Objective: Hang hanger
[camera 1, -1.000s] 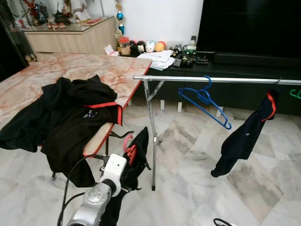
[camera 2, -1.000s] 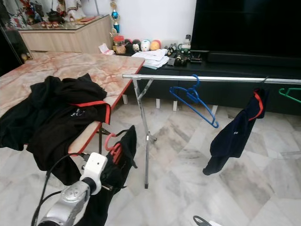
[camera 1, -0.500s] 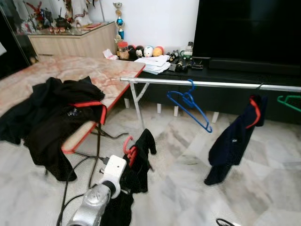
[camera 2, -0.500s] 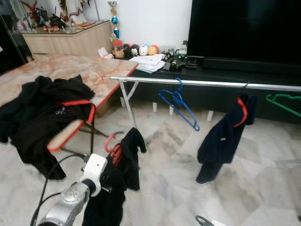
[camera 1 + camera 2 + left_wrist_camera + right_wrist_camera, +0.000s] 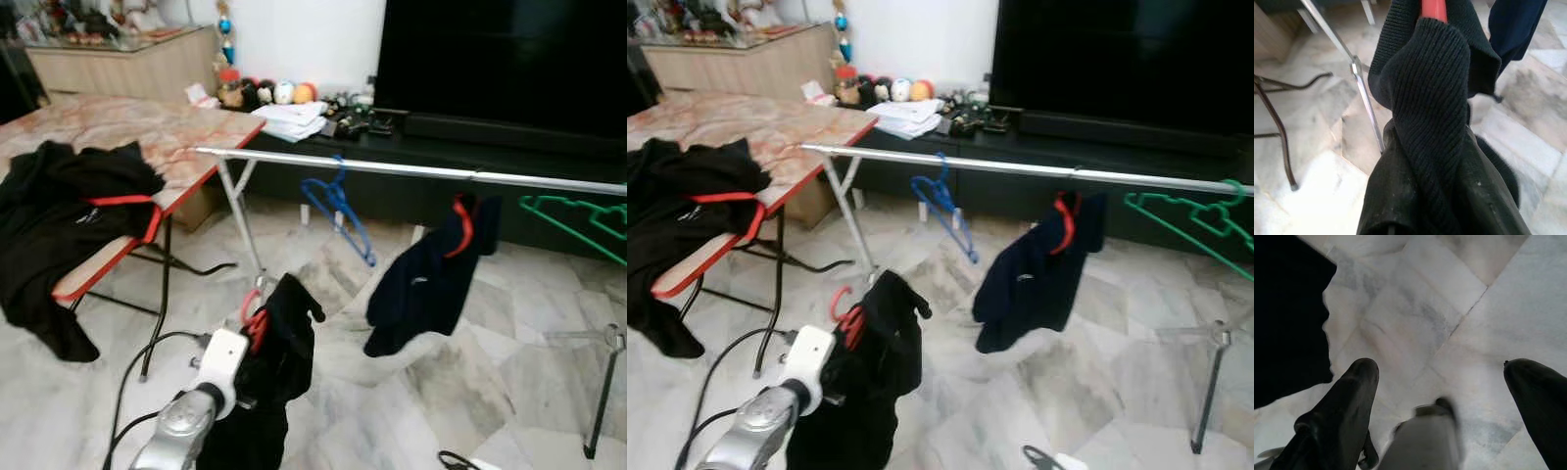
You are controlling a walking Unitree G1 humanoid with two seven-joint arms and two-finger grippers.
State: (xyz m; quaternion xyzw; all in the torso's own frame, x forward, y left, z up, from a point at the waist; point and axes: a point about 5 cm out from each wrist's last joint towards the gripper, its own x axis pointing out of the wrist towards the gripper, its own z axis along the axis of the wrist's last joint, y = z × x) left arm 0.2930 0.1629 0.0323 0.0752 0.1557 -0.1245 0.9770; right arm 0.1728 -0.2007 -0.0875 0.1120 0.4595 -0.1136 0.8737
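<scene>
Left gripper (image 5: 257, 331) jaws pinch the red hanger (image 5: 252, 318), black garment (image 5: 279, 357) draped, below the rail (image 5: 392, 168). Right gripper (image 5: 1444, 401) jaws spread over the floor (image 5: 1449, 308).

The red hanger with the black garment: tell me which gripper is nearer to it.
Left. The left gripper holds the red hanger, draped in a black garment, up in front of the rail. The right gripper hangs low over bare floor, fingers spread, well apart from it.

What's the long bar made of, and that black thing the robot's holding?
The long bar looks like shiny bare metal; it gleams silver. The black garment in the left hand looks like knitted fabric, wool or cotton; ribbed stitches show up close.
</scene>
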